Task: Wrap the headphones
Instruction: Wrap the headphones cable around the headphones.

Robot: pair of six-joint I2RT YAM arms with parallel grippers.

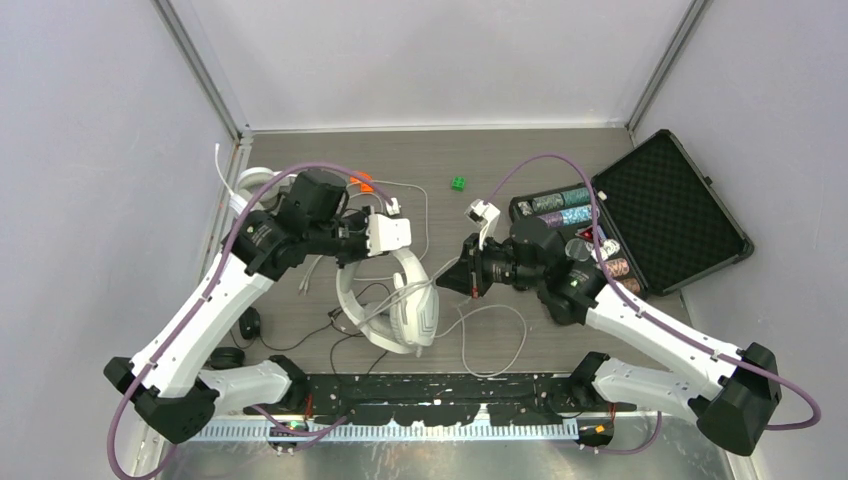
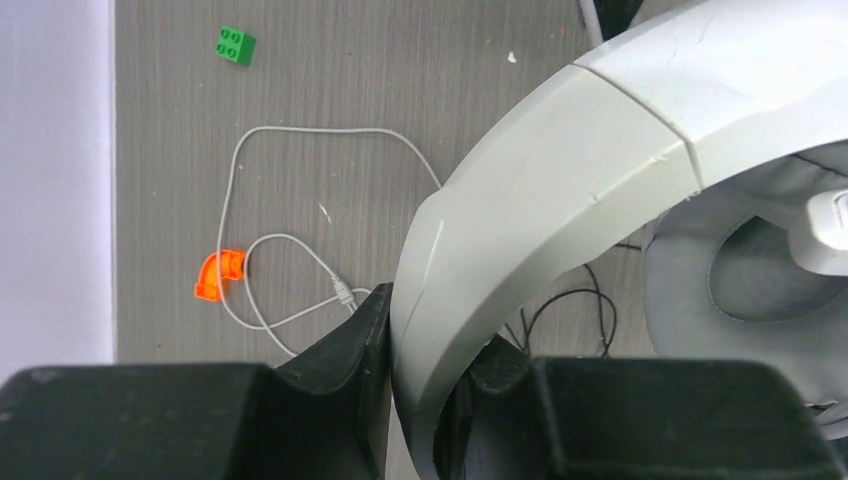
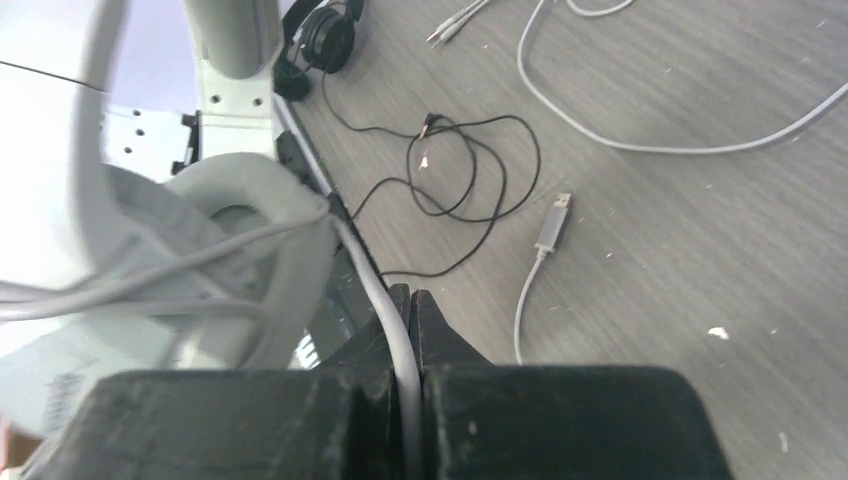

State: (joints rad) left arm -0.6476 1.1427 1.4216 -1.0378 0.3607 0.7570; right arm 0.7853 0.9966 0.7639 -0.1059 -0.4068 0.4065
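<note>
White over-ear headphones [image 1: 405, 305] hang just above the table's middle. My left gripper [image 1: 388, 256] is shut on their headband; in the left wrist view the wide white band [image 2: 540, 200] runs between my fingers [image 2: 350, 340], with a padded cup [image 2: 760, 260] at the right. My right gripper [image 1: 448, 279] is shut on the thin white cord [image 3: 404, 350] of this pair, close to a cup [image 3: 250, 215] with cord strands lying across it. A small black pair [image 3: 325, 35] lies on the table, its black cord [image 3: 470, 170] loosely tangled. Another white pair [image 1: 245, 185] lies at the far left.
An open black foam-lined case [image 1: 665, 210] with chips stands at the right. A green brick [image 1: 458, 183] and an orange piece [image 1: 360, 182] lie toward the back. Loose white cord [image 1: 495, 345] and a USB plug [image 3: 553, 222] lie in front.
</note>
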